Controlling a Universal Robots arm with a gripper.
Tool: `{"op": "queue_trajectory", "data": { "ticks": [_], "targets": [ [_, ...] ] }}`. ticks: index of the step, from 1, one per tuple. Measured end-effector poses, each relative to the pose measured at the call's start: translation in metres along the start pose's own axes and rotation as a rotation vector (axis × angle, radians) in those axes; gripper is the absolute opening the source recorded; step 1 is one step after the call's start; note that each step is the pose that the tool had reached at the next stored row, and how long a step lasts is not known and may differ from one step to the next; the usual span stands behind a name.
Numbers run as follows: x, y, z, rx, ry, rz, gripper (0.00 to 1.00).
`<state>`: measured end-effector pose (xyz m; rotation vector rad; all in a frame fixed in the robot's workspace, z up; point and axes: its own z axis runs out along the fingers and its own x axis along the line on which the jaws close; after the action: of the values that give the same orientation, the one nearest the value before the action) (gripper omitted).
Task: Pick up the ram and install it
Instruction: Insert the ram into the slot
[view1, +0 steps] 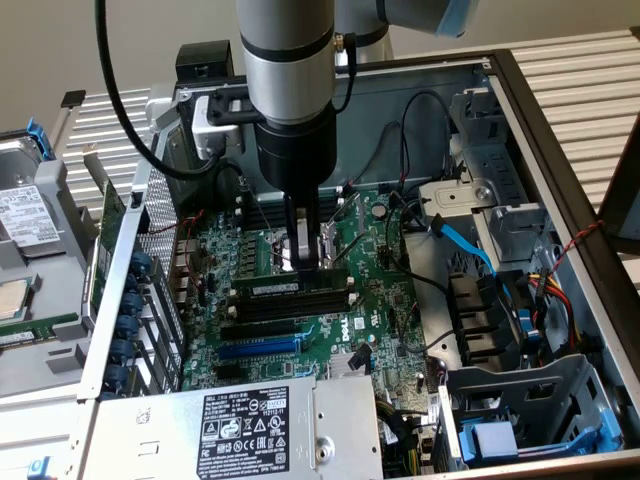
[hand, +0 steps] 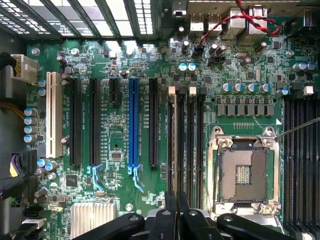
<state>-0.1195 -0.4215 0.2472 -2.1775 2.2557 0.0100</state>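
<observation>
The ram (view1: 295, 287), a dark green stick with a small white label, stands on edge in the first of the long black memory sockets (view1: 300, 308) on the motherboard. My gripper (view1: 307, 265) comes straight down onto its top edge near the middle, its fingers shut on the thin board. In the wrist view the two black fingers (hand: 170, 217) meet over the same socket row, where the ram (hand: 175, 150) shows edge-on beside the other sockets (hand: 196, 150). How deep the stick sits in the socket I cannot tell.
The blue expansion slot (view1: 258, 348) (hand: 133, 125) lies beside the sockets and the bare processor socket (hand: 245, 172) on the other side. A power supply (view1: 250, 425), a drive cage (view1: 540, 400), blue cables (view1: 465, 245) and the case walls (view1: 540, 120) ring the board.
</observation>
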Motion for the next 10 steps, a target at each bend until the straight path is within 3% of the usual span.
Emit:
{"op": "queue_trajectory", "data": {
  "ticks": [10],
  "targets": [
    [0.0008, 0.0001, 0.0033, 0.0016, -0.0001, 0.0, 0.12]
  ]
}}
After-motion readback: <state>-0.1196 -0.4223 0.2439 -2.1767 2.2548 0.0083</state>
